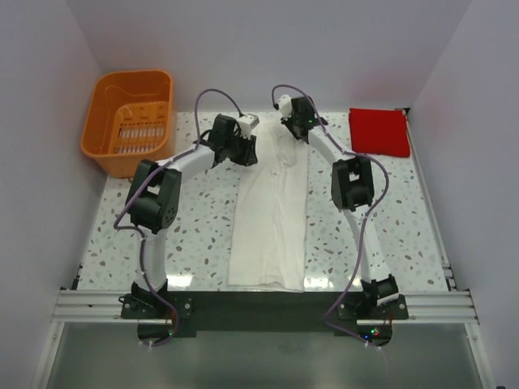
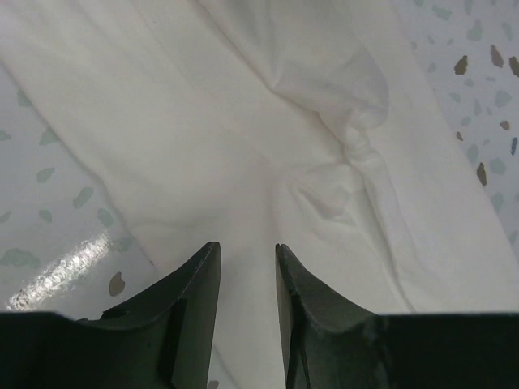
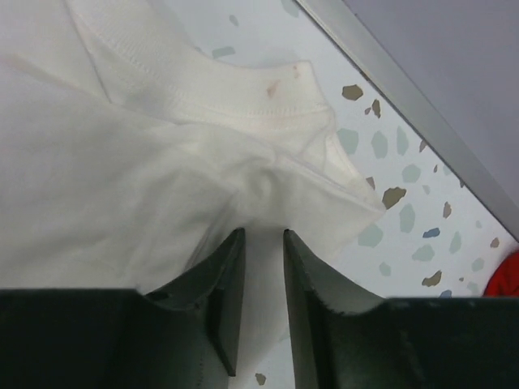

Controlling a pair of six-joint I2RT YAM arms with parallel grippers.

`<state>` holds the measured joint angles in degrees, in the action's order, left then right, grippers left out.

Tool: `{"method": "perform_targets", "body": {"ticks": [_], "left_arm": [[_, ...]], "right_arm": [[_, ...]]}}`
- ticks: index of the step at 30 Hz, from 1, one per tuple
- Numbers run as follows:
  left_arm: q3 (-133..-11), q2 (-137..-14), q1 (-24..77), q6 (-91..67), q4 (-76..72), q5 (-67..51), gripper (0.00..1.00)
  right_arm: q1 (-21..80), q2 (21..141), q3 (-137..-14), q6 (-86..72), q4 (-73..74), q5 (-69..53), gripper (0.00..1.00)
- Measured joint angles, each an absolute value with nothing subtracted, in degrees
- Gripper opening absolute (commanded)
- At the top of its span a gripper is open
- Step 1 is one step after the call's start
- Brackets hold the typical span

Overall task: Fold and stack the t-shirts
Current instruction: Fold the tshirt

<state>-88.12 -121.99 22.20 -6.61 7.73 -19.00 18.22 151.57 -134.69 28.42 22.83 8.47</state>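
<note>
Top external view: two arms reach over a speckled desk [image 1: 162,235], both wrists at the far end of a cream t-shirt [image 1: 268,219].
Cream t-shirt: folded into a long strip, mid-desk, running from the near edge at 6 o'clock toward 12 o'clock.
Red t-shirt [image 1: 379,131]: a flat folded square at 2 o'clock in the far corner, well apart from the cream one.
Left hand [image 2: 247,247]: open, fingers a narrow gap apart, poised over wrinkled cream cloth at the strip's 11 o'clock corner.
Right hand [image 3: 263,232]: open, fingers slightly parted, tips at a pucker of cloth just below the neckband [image 3: 212,87], at the strip's 1 o'clock corner.
Basket [image 1: 97,134]: orange, slotted, at 10 o'clock by the far left corner.
</note>
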Motion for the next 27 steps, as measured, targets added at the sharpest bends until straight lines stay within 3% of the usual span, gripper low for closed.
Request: {"method": "perform_targets", "body": {"ticks": [6,14,20,27], "left_arm": [[-80.27,-110.93,22.20,-2.70,6.92,-22.09,0.40],[-72.16,-103.68,22.20,7.07,9.93,-28.75,0.40],[-56.47,-85.78,22.20,28.05,19.14,-35.38,0.45],[-45.69,-65.23,23.73,63.33,36.03,-44.36,0.51]], "right_arm": [[17.58,149.05,-131.70,27.20,18.02,5.91,0.53],[17.23,131.41,-120.09,21.34,26.33,-4.60,0.62],[17.26,107.42,-95.98,24.80,33.21,-19.07,0.63],[21.17,83.85,-69.89,41.71,45.60,-30.35,0.66]]}}
